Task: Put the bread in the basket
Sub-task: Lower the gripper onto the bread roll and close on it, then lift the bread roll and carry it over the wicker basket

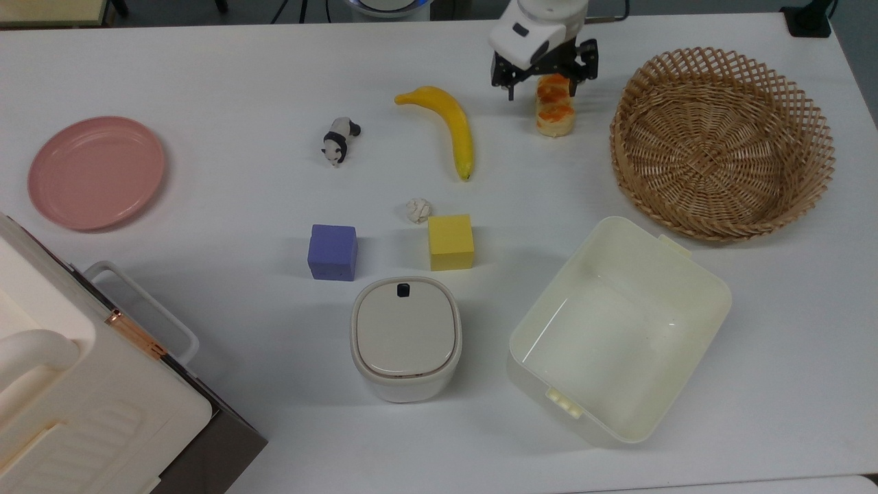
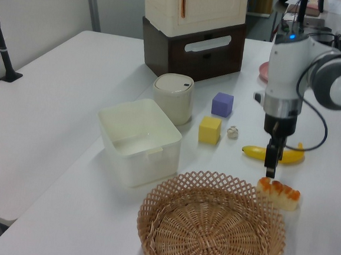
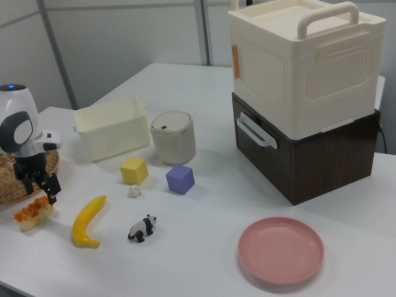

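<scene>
bread point(image 1: 554, 110) end hidden by tool point(image 1: 544, 86), perhaps touching

The top view looks straight down on the white table point(image 1: 206, 62) from high up, with the basket point(image 1: 722, 142) at the right of the frame. The left view looks along the table from the basket point(image 2: 211, 227) end, close and low. The right view looks from the other end, near the pink plate point(image 3: 281, 250). All three share the middle, where the yellow block point(image 1: 451, 241) sits.
</scene>
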Robot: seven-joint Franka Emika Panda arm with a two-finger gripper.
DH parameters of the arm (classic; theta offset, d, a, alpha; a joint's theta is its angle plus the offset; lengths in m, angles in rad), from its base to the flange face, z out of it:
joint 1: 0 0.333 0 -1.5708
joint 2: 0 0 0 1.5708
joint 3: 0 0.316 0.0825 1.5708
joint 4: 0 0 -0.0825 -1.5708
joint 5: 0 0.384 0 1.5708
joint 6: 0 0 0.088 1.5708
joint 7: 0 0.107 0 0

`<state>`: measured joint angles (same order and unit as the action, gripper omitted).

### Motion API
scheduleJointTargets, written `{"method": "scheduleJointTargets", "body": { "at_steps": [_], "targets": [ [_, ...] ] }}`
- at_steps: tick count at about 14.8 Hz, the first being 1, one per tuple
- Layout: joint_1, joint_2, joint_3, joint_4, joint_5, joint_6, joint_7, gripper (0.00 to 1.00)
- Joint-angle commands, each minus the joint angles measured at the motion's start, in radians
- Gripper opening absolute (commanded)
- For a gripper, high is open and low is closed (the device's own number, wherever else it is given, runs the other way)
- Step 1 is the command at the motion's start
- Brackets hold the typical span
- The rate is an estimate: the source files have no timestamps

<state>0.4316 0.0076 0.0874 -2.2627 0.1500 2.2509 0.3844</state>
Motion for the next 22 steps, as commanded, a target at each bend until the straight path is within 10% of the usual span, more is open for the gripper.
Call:
{"method": "scheduleJointTargets", "body": {
  "at_steps": [1,7,14,22],
  "targets": [
    [-0.010,0.046,0.052,-0.011,0.023,0.073,0.054,1.00],
    [-0.014,0.095,0.107,-0.032,0.023,0.140,0.103,0.98],
    [-0.056,0.071,0.114,-0.034,0.023,0.102,0.099,0.57],
    [-0.139,-0.078,0.094,0.118,0.023,-0.220,0.093,0.58]
  ]
}}
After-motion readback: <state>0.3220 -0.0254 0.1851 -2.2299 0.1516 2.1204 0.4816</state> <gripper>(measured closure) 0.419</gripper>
